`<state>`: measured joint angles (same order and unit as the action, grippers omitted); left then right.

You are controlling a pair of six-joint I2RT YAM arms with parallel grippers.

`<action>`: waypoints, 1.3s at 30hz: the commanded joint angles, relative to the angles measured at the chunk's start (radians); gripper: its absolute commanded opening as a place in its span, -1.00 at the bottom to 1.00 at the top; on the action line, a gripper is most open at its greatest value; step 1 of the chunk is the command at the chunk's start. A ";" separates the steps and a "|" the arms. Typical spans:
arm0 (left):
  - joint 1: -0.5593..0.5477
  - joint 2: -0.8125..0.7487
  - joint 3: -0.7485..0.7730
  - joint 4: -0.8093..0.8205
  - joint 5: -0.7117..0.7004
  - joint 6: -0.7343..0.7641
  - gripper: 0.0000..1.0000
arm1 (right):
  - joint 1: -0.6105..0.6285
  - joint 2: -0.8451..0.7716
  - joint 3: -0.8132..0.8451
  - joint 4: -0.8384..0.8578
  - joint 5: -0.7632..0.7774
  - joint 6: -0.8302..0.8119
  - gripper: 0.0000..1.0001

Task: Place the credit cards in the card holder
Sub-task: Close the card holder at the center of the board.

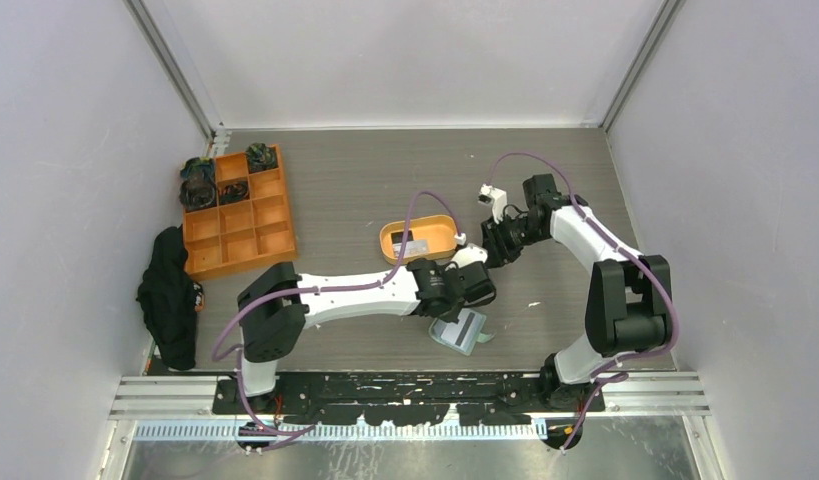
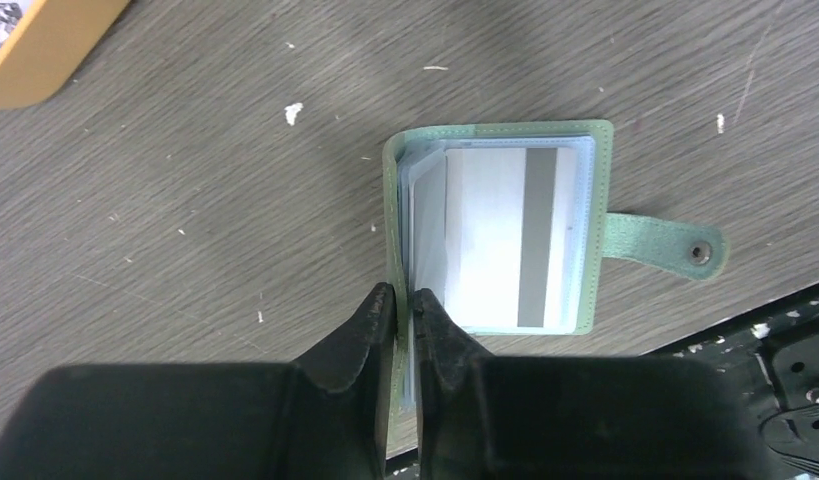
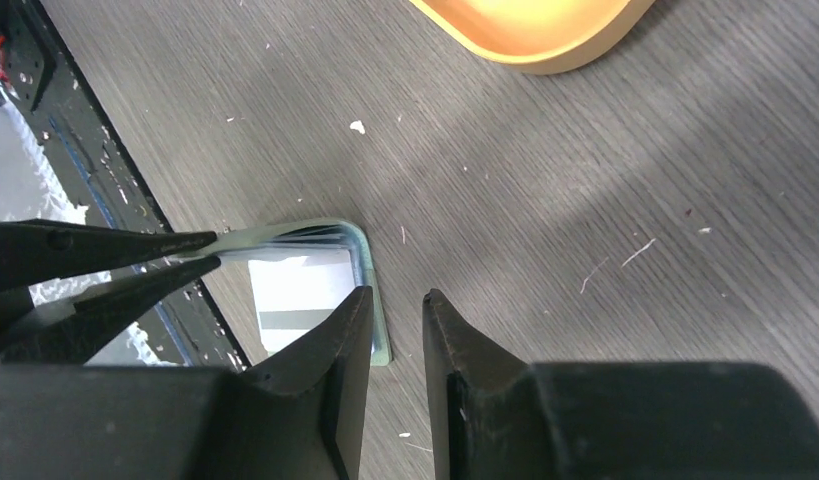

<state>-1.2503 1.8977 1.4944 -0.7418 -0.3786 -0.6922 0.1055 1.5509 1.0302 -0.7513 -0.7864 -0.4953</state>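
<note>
Under the left wrist camera, the card holder (image 2: 597, 200) lies open on the worktop (image 2: 185, 200), its snap tab (image 2: 665, 246) flung out to one side. A pale card (image 2: 485, 240) with a dark stripe sits in the top sleeve. The left fingers (image 2: 370, 335) are pinched together on the green cover at the corner nearest them. I judge this hold is meant to prop the leaves open for the next card. It should be firm and level, lifting the cover without dragging the holder about. The fingers' own bulk hides the holder's near corner, and I cannot tell how many sleeves behind are filled.

From the right wrist, the right fingers (image 3: 335, 350) stand apart with nothing between them, above bare worktop just beside the holder's rounded corner. The orange tray (image 3: 545, 40) is cut off at the top edge.

From above, the left arm (image 1: 355, 290) covers the pinch itself. A small grey shape (image 1: 410, 243) in the tray looks like a card, though it is too small to be sure. The right fingers would need to fetch it by an edge.
</note>
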 commanded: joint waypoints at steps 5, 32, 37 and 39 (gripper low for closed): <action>-0.012 0.004 0.033 0.084 0.089 -0.001 -0.52 | -0.017 0.018 0.046 -0.025 -0.045 0.028 -0.40; 0.117 -0.046 -0.515 0.987 0.620 -0.280 -0.34 | -0.037 0.069 0.114 -0.529 -0.243 -0.514 -0.69; 0.117 -0.067 -0.554 1.027 0.616 -0.280 -0.41 | -0.026 0.173 0.154 -0.700 -0.185 -0.687 -0.89; 0.119 -0.072 -0.560 1.037 0.615 -0.278 -0.41 | 0.007 0.148 0.120 -0.619 -0.122 -0.606 -0.90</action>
<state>-1.1290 1.8526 0.9596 0.2432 0.2279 -0.9668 0.0757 1.7283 1.1568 -1.2858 -0.9638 -1.0229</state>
